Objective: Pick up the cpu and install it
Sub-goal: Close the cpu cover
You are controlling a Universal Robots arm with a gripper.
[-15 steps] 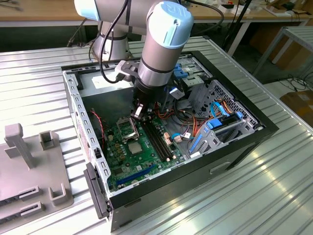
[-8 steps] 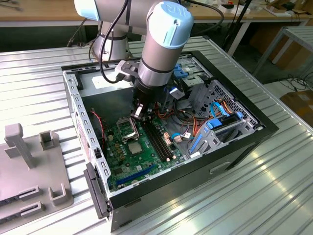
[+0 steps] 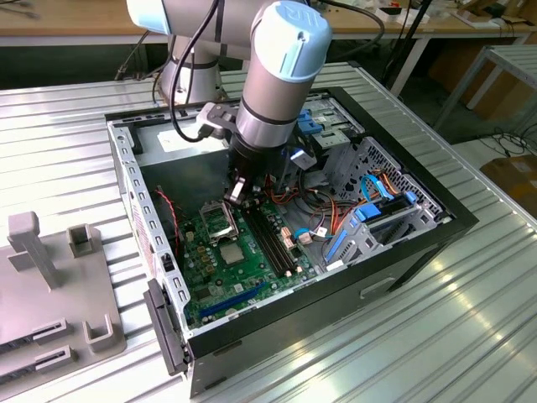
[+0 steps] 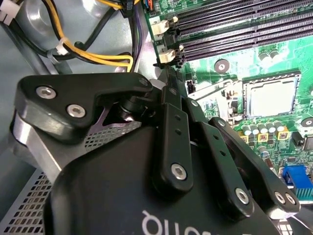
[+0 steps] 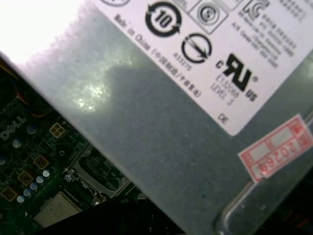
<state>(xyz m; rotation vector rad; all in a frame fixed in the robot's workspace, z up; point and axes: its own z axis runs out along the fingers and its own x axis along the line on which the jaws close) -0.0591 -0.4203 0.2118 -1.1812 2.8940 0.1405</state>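
Low inside the open black-and-grey metal computer case, above the green circuit board: black gripper, hanging nose-down from the grey, blue-capped arm. Closed, holding nothing. Nearest to the black square socket with a metal frame, off to one side of it; well of that socket silvery, filled by the cpu.

In the socket, flat and face-up, apart from the gripper: the cpu, a small thin square chip with a pale silvery face, not yet lifted. Placed so, probably, for a straight downward pick. Case laid on its side with the panel off, likely to turn the board upward for vertical work.

Underneath, a ribbed silvery metal table, glaring with reflected light; grey plastic fixture on it at the exterior view's left. Beyond, wooden workbenches and a cardboard box.
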